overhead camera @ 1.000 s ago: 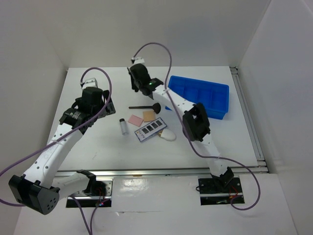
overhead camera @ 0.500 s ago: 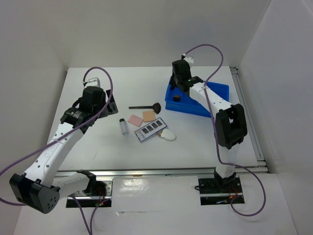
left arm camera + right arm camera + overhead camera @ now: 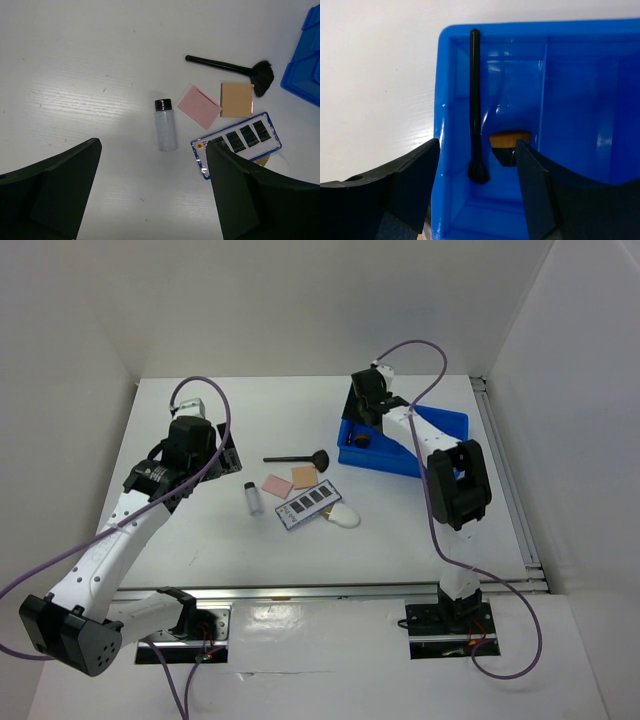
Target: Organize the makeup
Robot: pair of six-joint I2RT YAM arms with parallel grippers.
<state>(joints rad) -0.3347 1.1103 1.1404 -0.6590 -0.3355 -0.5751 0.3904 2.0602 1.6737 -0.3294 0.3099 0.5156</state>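
On the table lie a black-handled brush, a pink pad, a tan pad, a dark eyeshadow palette, a clear vial and a white sponge. My left gripper hovers open just behind and to the left of the vial, holding nothing. Over the left end compartment of the blue tray my right gripper stands open. A second thin black brush lies loose in that compartment, beside a tan-and-black piece.
The blue tray sits at the back right, its other compartments partly hidden by my right arm. White walls close in the table on the left, back and right. A metal rail runs along the near edge.
My right arm swung from the table's middle back over to the blue tray and its jaws opened, leaving a black brush in the end compartment. The left arm stayed still.
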